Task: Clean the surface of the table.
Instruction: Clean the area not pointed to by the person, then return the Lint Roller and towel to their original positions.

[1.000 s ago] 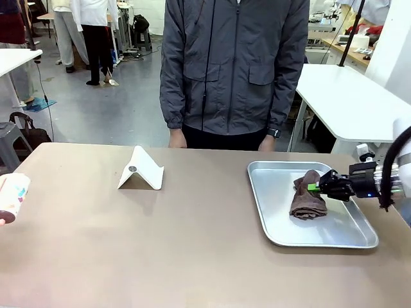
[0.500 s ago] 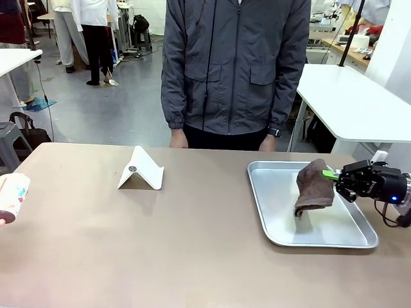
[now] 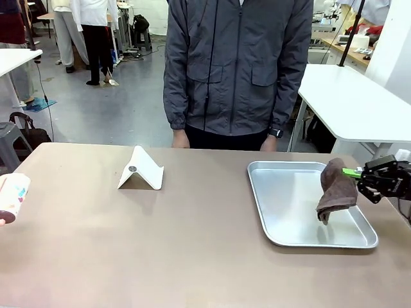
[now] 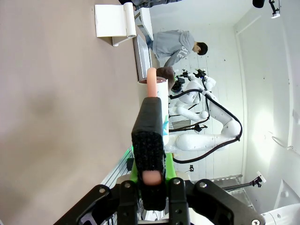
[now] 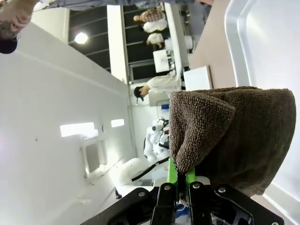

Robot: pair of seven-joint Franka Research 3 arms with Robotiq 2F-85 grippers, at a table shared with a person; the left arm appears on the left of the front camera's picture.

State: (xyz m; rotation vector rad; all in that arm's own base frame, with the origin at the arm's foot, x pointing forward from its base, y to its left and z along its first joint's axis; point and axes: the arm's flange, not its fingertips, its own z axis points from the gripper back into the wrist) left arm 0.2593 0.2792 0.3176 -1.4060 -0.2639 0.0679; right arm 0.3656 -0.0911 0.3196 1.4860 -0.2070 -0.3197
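Presently, right pincer (image 3: pixel 350 172) is clenched on a brown terry cloth (image 3: pixel 335 189) hanging over the shiny silver metal tray (image 3: pixel 282 212), right of frame. Left pincer (image 4: pixel 151 176) grips a black pink-tipped object (image 4: pixel 149 136). Brownish-taupe matte desk (image 3: pixel 180 247) spans the lower frame.

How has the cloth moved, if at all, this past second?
Yes: the cloth lifted off the tray floor and drifted toward the tray's right rim.

The table (image 3: pixel 180 250) carries two things — white stand (image 3: pixel 141 169), metal tray (image 3: pixel 282 205).
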